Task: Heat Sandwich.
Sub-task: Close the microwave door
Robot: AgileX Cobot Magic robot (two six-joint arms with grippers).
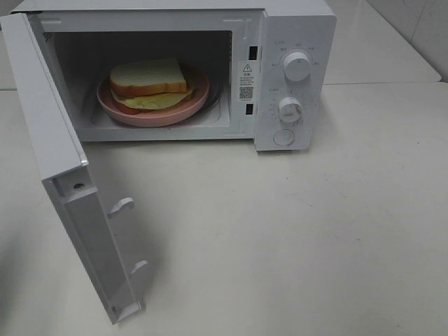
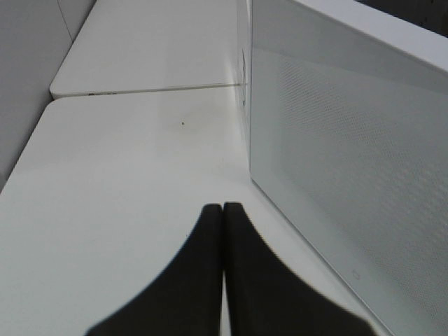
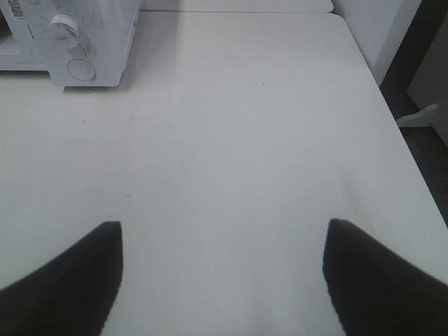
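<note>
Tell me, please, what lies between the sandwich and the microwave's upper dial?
Seen in the exterior high view: from the sandwich, the pink plate's rim, then the frame strip bearing a warning label and two latch slots, before the upper dial.

A round pink plate [image 1: 150,119] sat inside the open white microwave [image 1: 294,42], at twelve o'clock on the pale desk [image 1: 294,238].

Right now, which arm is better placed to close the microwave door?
Probably left. The left gripper, shut, is beside the outer face of the open door, so it could push it. The right gripper is open over the table, far from the door.
</note>
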